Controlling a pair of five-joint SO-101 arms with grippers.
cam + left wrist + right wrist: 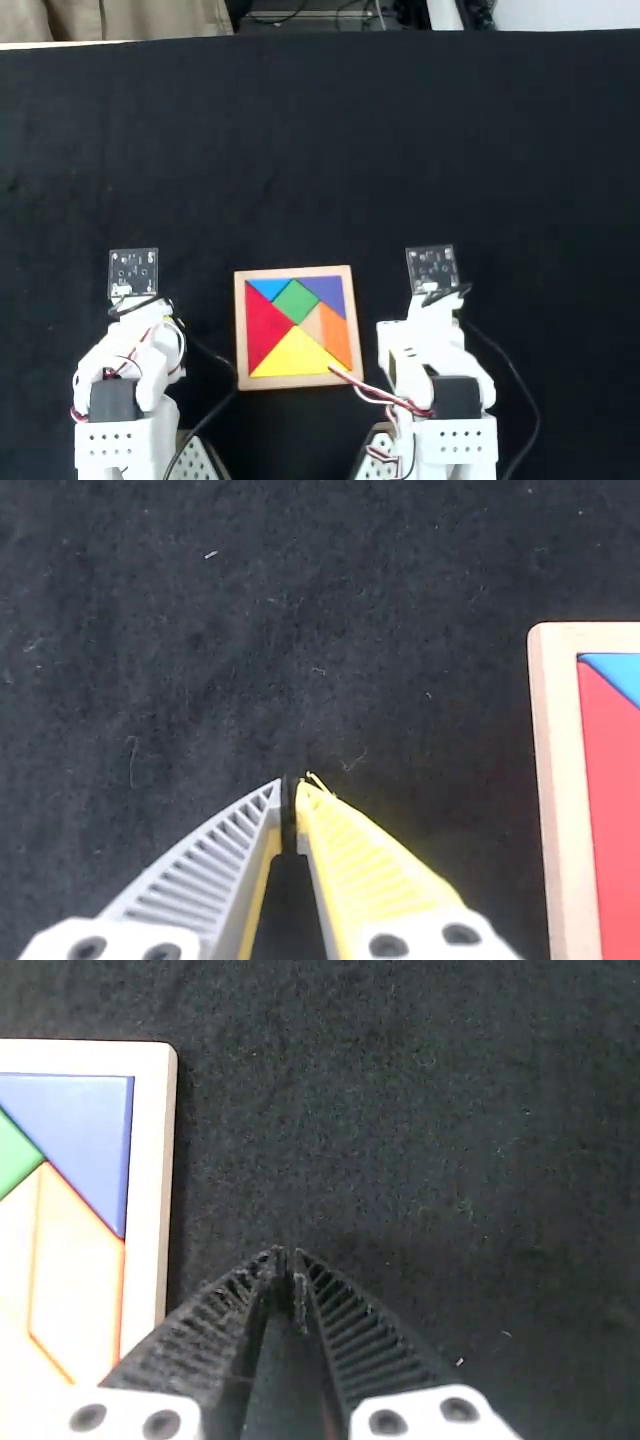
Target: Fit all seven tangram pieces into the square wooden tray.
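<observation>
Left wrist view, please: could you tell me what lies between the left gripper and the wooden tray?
Bare black cloth lies between the left gripper and the wooden tray, as the left wrist view shows.

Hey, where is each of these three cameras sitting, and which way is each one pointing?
High view: fixed off the arms, looking down over the black table; left arm and right arm flank the tray.
Left wrist view: on the left wrist, facing down at the table past the shut left gripper, red piece in sight.
Right wrist view: on the right wrist, facing down past the shut right gripper.
Shared: every view shows the tray.
</observation>
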